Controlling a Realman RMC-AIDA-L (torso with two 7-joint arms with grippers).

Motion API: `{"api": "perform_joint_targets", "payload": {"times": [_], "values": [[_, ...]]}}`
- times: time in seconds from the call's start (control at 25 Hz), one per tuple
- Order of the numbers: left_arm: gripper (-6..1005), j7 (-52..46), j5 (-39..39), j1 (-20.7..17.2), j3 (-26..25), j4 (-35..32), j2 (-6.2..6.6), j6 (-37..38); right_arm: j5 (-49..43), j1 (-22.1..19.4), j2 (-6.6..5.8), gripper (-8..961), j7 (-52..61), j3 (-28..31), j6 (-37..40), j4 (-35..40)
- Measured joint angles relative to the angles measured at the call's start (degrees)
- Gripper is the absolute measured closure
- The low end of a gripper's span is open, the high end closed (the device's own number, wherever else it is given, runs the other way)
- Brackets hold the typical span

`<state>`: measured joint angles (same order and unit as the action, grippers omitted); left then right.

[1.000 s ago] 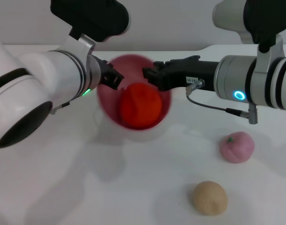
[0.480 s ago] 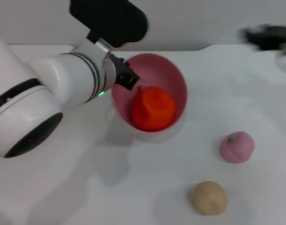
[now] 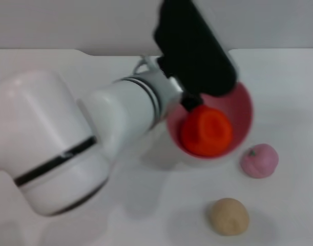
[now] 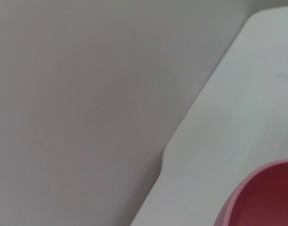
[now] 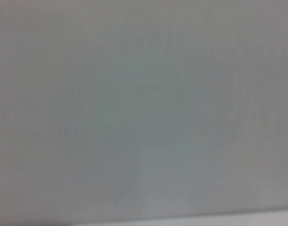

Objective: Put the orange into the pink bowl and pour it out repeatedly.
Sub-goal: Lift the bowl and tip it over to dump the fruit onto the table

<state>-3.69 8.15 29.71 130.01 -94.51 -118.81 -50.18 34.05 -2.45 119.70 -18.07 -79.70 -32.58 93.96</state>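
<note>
The pink bowl [image 3: 243, 108] is tilted toward me above the white table, with the orange [image 3: 206, 131] resting in its lower part. My left gripper [image 3: 189, 104] holds the bowl at its far-left rim, mostly hidden under the black wrist housing. The bowl's rim also shows in a corner of the left wrist view [image 4: 264, 200]. My right gripper is out of view; its wrist view shows only a plain grey surface.
A small pink peach-like ball [image 3: 258, 160] with a green dot lies just right of and below the bowl. A beige bun [image 3: 228, 216] lies nearer the front. The white table [image 3: 284, 72] ends at a grey wall behind.
My left arm has carried the bowl with the orange to the right, close to the pink ball. My right arm has pulled away to the right and left the head view.
</note>
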Motion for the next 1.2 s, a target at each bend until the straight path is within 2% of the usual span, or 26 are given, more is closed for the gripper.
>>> {"api": "perform_joint_targets", "payload": {"times": [0.16, 0.24, 0.28, 0.32, 0.48, 0.76, 0.96, 1.2], "values": [[952, 1.29, 4.97, -0.48, 3.95, 1.43, -0.02, 7.98, 1.17, 0.08, -0.06, 480, -0.01, 0.05, -0.14, -1.48], [952, 1.29, 4.97, -0.48, 3.95, 1.43, -0.02, 7.98, 1.55, 0.17, -0.15, 479, -0.01, 0.04, -0.16, -1.74], [952, 1.35, 7.81, -0.78, 5.34, 2.48, -0.04, 11.07, 1.72, 0.21, -0.18, 478, -0.01, 0.01, -0.18, -1.8], [952, 1.12, 15.17, -1.35, 8.27, 4.7, -0.15, 17.78, 1.79, 0.26, -0.2, 477, -0.01, -0.03, -0.24, -1.88], [952, 0.95, 22.03, -1.71, 9.49, 6.65, -0.19, 22.28, 2.21, 0.49, -0.3, 474, -0.02, 0.02, -1.35, -2.12], [953, 0.71, 35.19, -2.27, 9.5, 9.37, -0.19, 23.69, 2.23, 0.33, -0.35, 468, 0.49, 1.78, -3.83, -2.1], [953, -3.05, 45.7, -2.17, 10.18, 12.36, -0.19, 24.17, 2.23, 0.45, -0.36, 464, 0.83, 3.03, -5.87, -2.19], [953, -4.92, 60.19, -3.07, 13.99, 15.85, -0.23, 23.95, 2.23, 1.11, -0.38, 459, 0.85, 3.01, -6.24, -2.32]]}}
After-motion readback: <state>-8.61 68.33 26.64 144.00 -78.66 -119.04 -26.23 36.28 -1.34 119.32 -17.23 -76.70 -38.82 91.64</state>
